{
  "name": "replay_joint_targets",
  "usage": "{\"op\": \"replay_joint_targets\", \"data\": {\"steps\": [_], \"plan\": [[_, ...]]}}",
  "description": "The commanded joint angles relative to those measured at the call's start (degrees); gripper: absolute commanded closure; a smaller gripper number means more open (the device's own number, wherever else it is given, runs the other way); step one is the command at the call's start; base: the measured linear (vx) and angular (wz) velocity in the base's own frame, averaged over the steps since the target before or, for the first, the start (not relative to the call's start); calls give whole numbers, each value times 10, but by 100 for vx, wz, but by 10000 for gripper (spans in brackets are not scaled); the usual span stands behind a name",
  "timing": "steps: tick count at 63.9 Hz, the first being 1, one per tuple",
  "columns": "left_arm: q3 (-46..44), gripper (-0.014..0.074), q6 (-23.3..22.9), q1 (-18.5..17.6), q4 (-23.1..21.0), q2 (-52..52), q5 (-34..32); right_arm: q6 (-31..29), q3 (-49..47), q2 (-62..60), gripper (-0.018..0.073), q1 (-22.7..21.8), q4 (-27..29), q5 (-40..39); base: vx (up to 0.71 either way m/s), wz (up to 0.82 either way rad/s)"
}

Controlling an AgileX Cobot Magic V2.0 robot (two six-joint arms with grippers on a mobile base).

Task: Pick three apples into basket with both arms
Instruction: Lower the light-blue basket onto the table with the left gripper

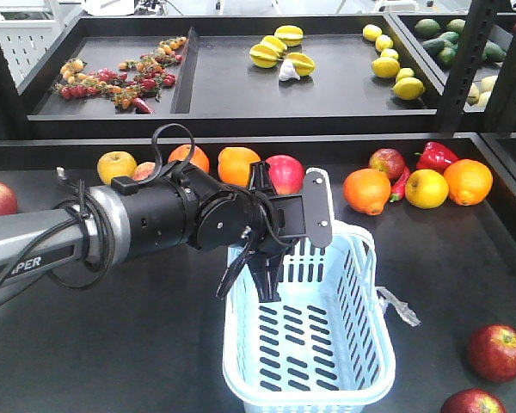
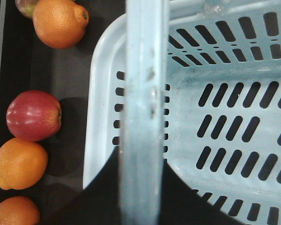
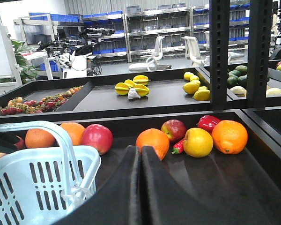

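Left pincer spread over basket; right pincer pressed together near oranges.

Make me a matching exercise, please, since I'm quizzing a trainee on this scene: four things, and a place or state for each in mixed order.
Things:
1. basket
2. red pepper
3. starfruit
4. right gripper

Places or states:
A. upper back tray
B. fingers pressed together
C. empty, left gripper over its rim
D. between a red apple and an orange

Pairs: 1-C, 2-D, 3-A, 4-B
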Motion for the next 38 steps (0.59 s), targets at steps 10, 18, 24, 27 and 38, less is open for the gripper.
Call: {"op": "replay_joint_targets", "data": {"steps": [10,18,24,27,38], "plan": [[-18,437,-13,-1,-8,-27,-27,-3,8,-4,568,-1,-3,-42,0,0],[-18,293,-13,-1,-8,-31,-16,-3,8,-4,568,-1,-3,-42,0,0],[-18,174,-13,-1,-8,-36,-12,-3,8,-4,568,-1,-3,-42,0,0],[-18,126,-13,-1,-8,-38,-10,-3,8,-4,568,-1,-3,-42,0,0],[-18,-26,-13,-1,-8,-57,-10,-3,8,-4,568,-1,-3,-42,0,0]]}}
